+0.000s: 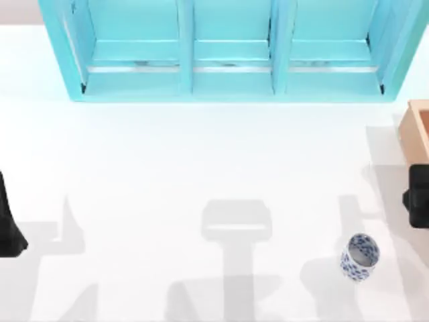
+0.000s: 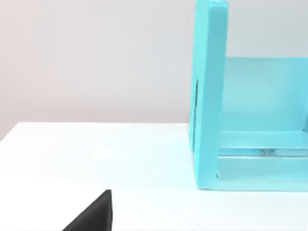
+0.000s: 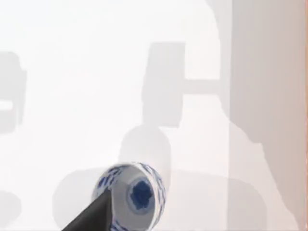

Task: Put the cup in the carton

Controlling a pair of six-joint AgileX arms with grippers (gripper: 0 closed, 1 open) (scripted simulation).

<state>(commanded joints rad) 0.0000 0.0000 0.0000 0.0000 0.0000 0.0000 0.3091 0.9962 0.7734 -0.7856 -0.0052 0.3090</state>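
White table (image 1: 167, 161) fills the top view, smooth and bright, with soft grey shadows lying across its near part. At twelve o'clock stands a big turquoise shelf (image 1: 228, 50) with three open boxes in a row, its front facing the arms. In the left wrist view one side wall of that shelf (image 2: 209, 96) stands tall on the table, with a plain pale wall behind it.

At about five o'clock on the table sits the cup (image 1: 360, 256). It is small, round and white, with dark blue marks on its outside. It stands by itself on the table with its mouth up, tipped a little. In the right wrist view I look down into the cup (image 3: 132, 195) and see a blue blot at its bottom.

At three o'clock, right at the table's edge, a corner of the carton (image 1: 417, 131) peeks in. It is light brown with straight walls. The cup is well apart from it, and is not inside it.

My right arm (image 1: 418, 198) is a dark block at three o'clock, just below the carton and up and to the right of the cup. In the right wrist view a dark finger (image 3: 94, 216) of it crosses in front of the cup's rim. I cannot tell if that hand is wide or narrow.

My left arm (image 1: 9, 225) waits at nine o'clock, at the table's edge, far from the cup. A dark finger (image 2: 94, 216) pokes into the left wrist view. I cannot tell how that hand stands either
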